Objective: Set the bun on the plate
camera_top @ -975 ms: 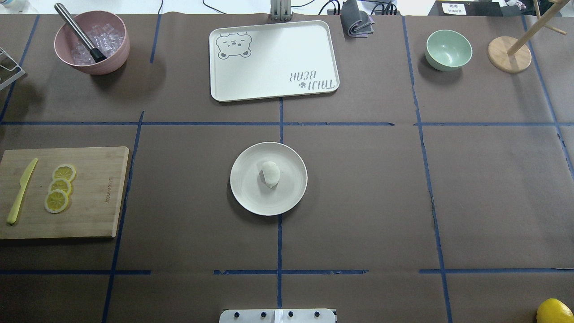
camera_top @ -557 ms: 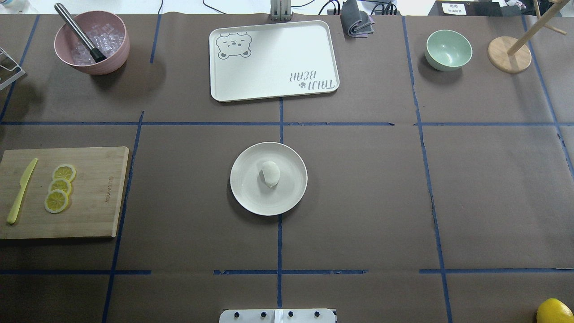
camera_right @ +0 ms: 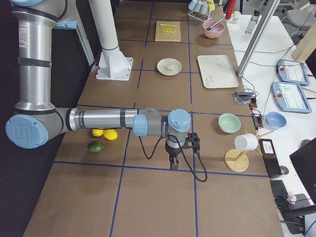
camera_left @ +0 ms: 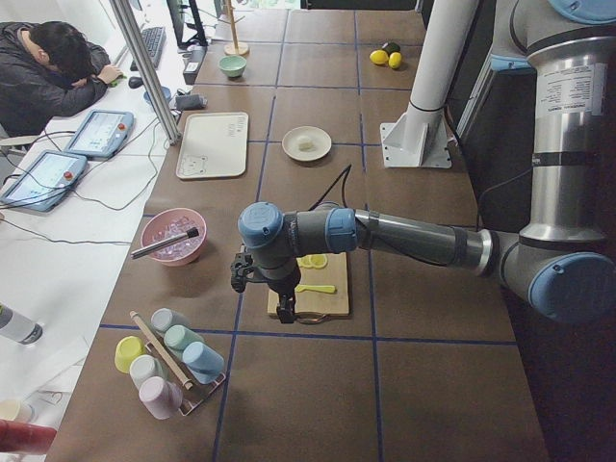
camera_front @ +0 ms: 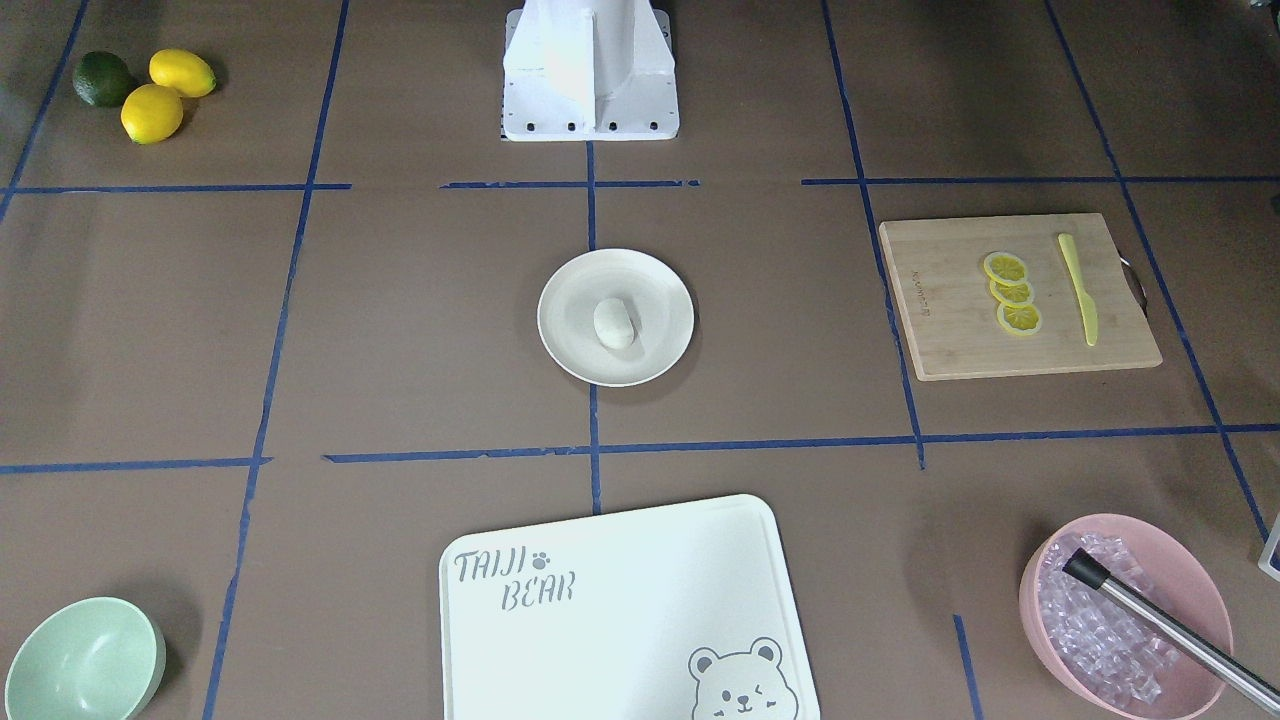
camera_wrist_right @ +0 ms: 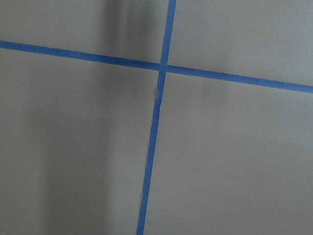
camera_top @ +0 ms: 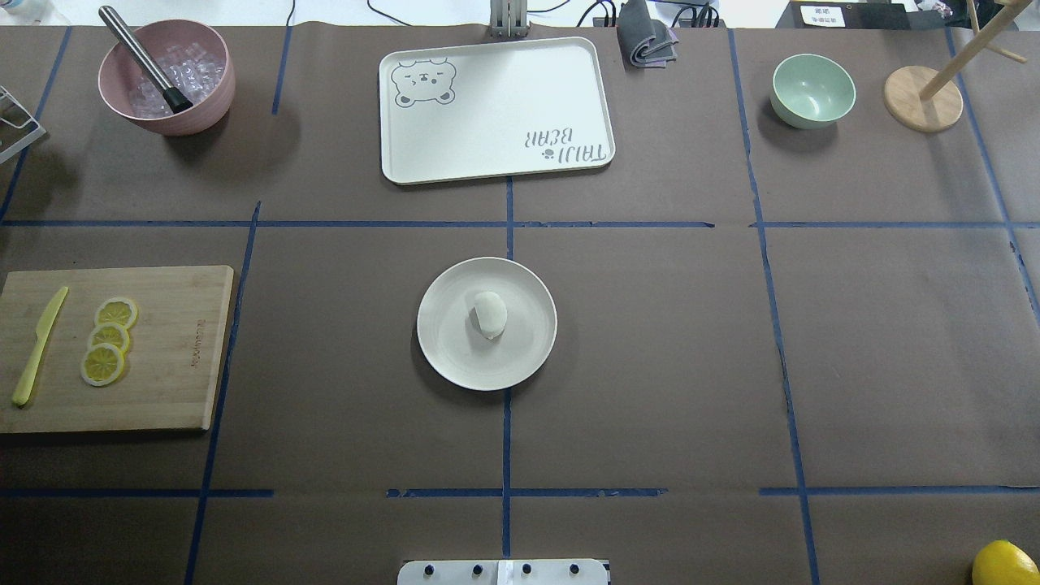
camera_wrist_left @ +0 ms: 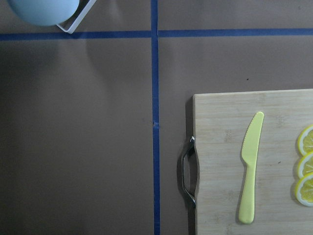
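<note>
The small white bun [camera_top: 491, 314] lies near the middle of the round cream plate [camera_top: 443, 353] at the table's centre, also seen from the front as bun [camera_front: 614, 323] on plate [camera_front: 565, 285]. Nothing touches either one. My left gripper [camera_left: 286, 313] hangs far off over the near end of the cutting board, seen only in the exterior left view. The right gripper [camera_right: 174, 165] hovers over bare table paper, seen only in the exterior right view. Both grippers are open.
A bear-printed white tray [camera_top: 496, 110] lies behind the plate. A cutting board [camera_top: 162, 382] with lemon slices [camera_top: 106, 340] and a yellow knife [camera_top: 37, 348] is at left. A pink bowl [camera_top: 166, 77], mint-green bowl [camera_top: 812, 89] and lemon [camera_top: 1003, 563] stand around the edges.
</note>
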You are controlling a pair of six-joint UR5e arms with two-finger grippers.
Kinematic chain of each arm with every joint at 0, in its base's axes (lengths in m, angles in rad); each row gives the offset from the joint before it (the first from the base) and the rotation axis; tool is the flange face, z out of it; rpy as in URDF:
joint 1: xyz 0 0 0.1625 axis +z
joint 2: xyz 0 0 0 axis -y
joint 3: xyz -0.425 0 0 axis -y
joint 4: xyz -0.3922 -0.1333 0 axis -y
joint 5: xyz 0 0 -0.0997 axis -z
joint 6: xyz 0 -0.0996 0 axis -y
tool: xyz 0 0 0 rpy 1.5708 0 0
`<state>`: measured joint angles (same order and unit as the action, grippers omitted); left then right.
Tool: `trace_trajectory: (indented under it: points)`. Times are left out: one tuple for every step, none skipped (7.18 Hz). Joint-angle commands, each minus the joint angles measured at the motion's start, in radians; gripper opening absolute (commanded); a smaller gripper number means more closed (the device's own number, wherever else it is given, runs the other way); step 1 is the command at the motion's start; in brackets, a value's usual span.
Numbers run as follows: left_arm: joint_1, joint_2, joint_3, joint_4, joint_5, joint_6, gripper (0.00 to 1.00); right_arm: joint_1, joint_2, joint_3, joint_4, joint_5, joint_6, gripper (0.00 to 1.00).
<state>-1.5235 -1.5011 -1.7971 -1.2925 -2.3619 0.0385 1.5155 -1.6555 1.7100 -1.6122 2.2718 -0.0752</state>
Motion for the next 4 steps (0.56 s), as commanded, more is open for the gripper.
trace_trajectory:
  points:
    - [-0.032,0.004,0.005,-0.017,0.000,0.045,1.00,0.000,-0.006,0.000,0.000,0.000,0.000,1.00]
    - [-0.055,0.004,0.033,-0.030,0.000,0.119,1.00,-0.001,-0.006,-0.001,0.000,0.000,0.000,1.00]
    - [-0.058,0.002,0.038,-0.030,0.001,0.122,1.00,0.000,-0.006,-0.001,0.000,0.000,0.000,1.00]
    - [-0.060,0.001,0.035,-0.039,0.003,0.119,1.00,-0.001,-0.006,0.000,0.000,0.000,0.000,1.00]
